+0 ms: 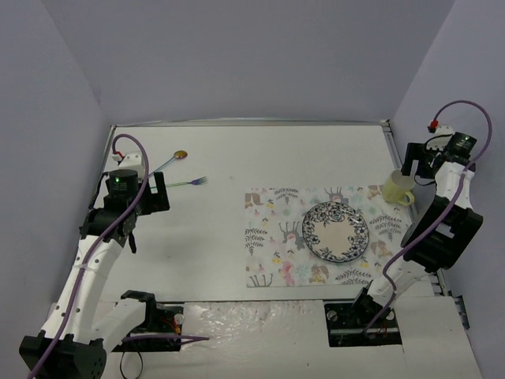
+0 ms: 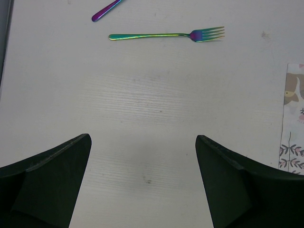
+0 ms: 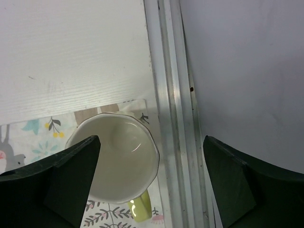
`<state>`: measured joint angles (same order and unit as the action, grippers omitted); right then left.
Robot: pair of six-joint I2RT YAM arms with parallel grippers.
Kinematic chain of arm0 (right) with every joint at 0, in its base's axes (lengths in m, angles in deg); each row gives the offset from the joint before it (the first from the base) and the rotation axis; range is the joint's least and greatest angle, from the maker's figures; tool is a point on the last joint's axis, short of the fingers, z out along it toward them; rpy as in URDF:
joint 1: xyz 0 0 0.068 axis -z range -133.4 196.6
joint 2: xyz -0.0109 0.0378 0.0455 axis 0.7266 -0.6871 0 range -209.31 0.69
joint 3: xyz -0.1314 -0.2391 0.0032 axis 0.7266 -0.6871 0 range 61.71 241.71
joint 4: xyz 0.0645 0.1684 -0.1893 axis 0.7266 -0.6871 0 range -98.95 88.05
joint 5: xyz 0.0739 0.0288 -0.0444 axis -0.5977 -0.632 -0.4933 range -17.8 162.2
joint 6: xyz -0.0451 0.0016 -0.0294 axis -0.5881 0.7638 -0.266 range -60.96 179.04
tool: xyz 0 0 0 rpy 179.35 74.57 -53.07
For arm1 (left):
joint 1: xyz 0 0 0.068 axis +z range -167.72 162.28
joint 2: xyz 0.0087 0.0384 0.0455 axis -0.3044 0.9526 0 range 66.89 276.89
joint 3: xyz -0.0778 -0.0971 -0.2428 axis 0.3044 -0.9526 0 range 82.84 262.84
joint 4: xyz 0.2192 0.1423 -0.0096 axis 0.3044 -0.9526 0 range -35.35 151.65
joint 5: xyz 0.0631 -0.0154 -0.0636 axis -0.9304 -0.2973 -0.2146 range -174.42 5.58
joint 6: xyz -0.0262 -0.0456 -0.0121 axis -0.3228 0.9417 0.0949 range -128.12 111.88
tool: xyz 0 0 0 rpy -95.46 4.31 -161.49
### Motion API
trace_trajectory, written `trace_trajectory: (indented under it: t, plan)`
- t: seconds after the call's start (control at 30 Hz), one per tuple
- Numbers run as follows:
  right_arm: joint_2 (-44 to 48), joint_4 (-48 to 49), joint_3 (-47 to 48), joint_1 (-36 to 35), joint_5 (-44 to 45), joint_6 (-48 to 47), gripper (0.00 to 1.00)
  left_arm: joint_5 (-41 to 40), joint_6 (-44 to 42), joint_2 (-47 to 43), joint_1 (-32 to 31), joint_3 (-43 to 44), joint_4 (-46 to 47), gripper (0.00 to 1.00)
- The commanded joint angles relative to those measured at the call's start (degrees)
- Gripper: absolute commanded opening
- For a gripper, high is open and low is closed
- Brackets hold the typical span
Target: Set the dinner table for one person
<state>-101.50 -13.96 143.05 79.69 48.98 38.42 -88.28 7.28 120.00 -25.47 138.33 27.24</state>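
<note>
The dinner table (image 1: 205, 237) is a large white tabletop. A printed cloth mat (image 1: 268, 260) lies right of centre with a blue-patterned plate (image 1: 335, 231) on it. A pale yellow cup (image 1: 399, 189) stands upright on the mat's far right corner; it also shows in the right wrist view (image 3: 116, 159). An iridescent fork (image 2: 166, 35) and a spoon (image 1: 175, 158) lie at the far left. My left gripper (image 2: 142, 178) is open and empty over bare table near the fork. My right gripper (image 3: 152, 178) is open above the cup, holding nothing.
A metal edge strip (image 3: 168, 114) runs along the table's right side beside the cup, with the grey wall (image 3: 247, 85) just beyond. The spoon's handle (image 2: 105, 10) lies just past the fork. The mat's edge (image 2: 294, 118) shows at the right of the left wrist view.
</note>
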Motion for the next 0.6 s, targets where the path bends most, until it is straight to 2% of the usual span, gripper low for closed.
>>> trace_trajectory:
  t: [0.0,0.17,0.27,0.43,0.57]
  plan:
    - [10.7,4.3,2.6,-3.2,5.4,3.8,0.88,0.2,-0.3,-2.0,0.4,0.2,2.3,0.89]
    - [18.2,4.6,2.5,-7.5,14.3,6.0,0.89,0.3,0.0,-2.8,0.4,0.0,2.6,0.89]
    - [23.4,4.7,2.4,-12.6,18.9,6.9,0.90,0.6,0.0,-2.7,0.4,-0.2,2.8,0.89]
    - [31.3,5.7,-1.1,-17.2,14.3,18.8,0.97,1.0,0.0,-1.6,0.5,-0.6,3.5,0.89]
    - [40.0,9.9,-9.4,-18.3,5.4,28.4,1.00,2.1,-0.8,0.4,0.4,-0.9,4.2,0.90]
